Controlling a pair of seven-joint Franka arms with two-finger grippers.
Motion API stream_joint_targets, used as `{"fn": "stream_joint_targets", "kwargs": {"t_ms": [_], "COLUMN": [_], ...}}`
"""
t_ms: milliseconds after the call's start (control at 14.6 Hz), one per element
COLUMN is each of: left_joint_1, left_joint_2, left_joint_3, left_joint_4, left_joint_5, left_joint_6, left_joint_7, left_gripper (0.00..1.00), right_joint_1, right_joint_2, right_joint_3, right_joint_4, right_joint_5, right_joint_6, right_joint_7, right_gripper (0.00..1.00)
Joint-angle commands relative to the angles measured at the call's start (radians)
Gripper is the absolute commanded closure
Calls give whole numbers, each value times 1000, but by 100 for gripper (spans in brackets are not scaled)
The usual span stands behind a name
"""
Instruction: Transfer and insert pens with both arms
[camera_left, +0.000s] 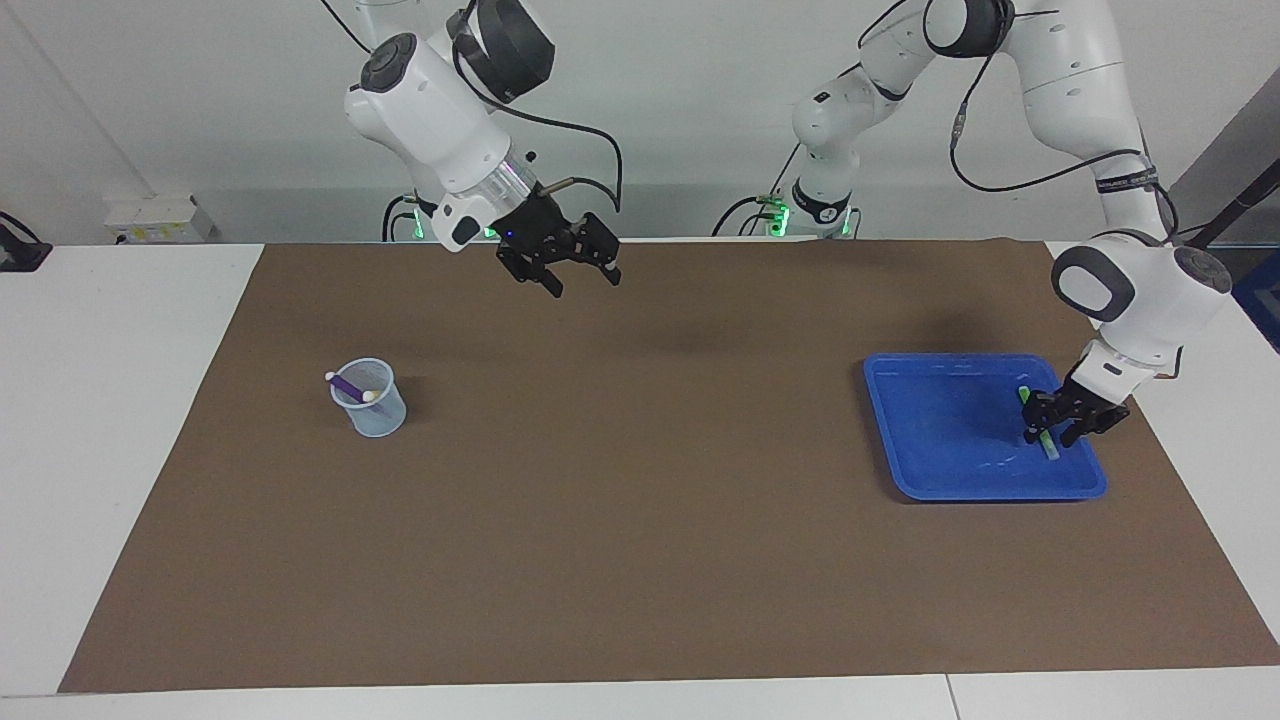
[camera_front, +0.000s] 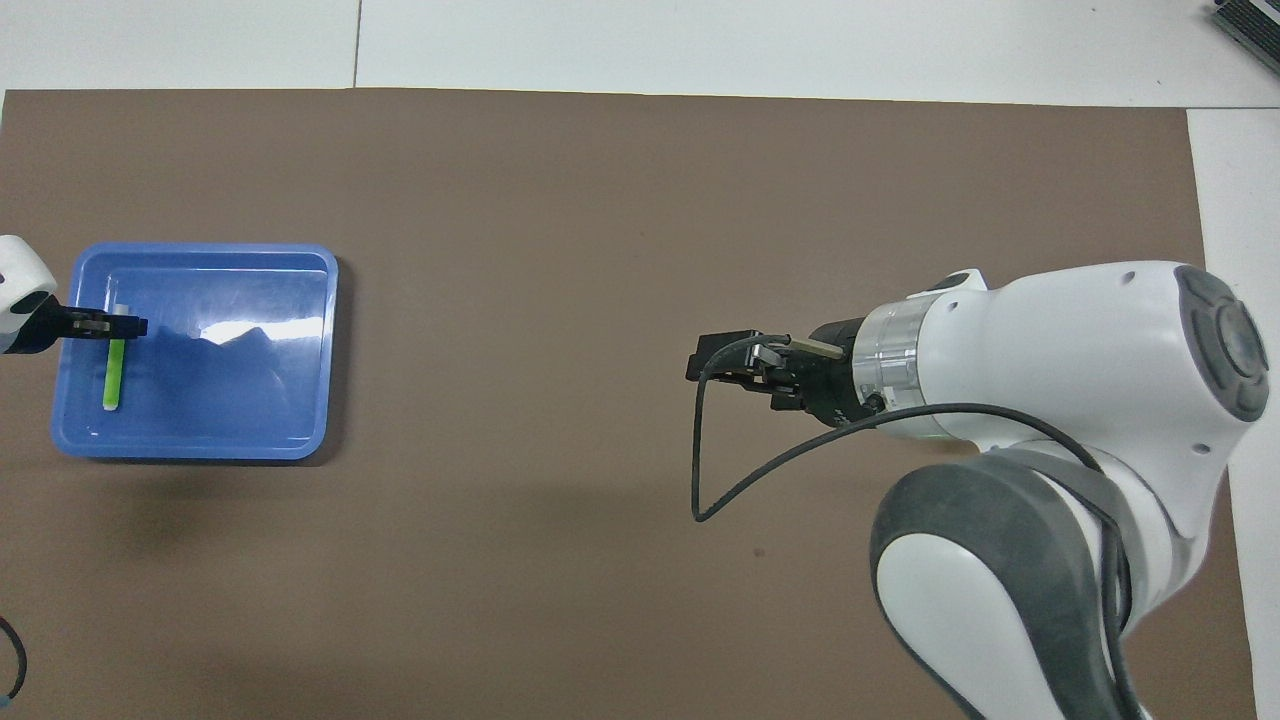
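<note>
Green pen lies between left gripper's jaws in tray.

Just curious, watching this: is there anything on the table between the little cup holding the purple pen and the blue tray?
Nothing: between the cup and the blue tray only the bare brown mat shows, plainest in the facing view.

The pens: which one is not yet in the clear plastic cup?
The thin green pen. It lies flat in the blue plastic tray at the left gripper, while the thin purple pen leans inside the clear plastic cup.
</note>
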Motion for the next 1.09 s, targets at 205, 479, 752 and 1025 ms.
{"fn": "stream_joint_targets", "kwargs": {"t_ms": [205, 479, 752, 1025], "left_joint_1": [21, 21, 18, 16], "left_joint_2": [42, 42, 42, 42], "left_joint_3": [-7, -7, -7, -7], "left_joint_4": [27, 28, 28, 28], "left_joint_5": [61, 61, 61, 61], "left_joint_6": [22, 19, 18, 19], "left_joint_7": [8, 8, 6, 5], "left_gripper": [42, 60, 75, 98], "right_joint_1": [-3, -3, -3, -3], "right_joint_2": [2, 2, 2, 3], "right_joint_3": [2, 2, 2, 2], "right_joint_4": [0, 0, 0, 0], "right_joint_5": [24, 24, 24, 24], "right_joint_6": [9, 9, 9, 9], "right_joint_7": [12, 12, 12, 12], "right_gripper": [0, 0, 0, 0]}}
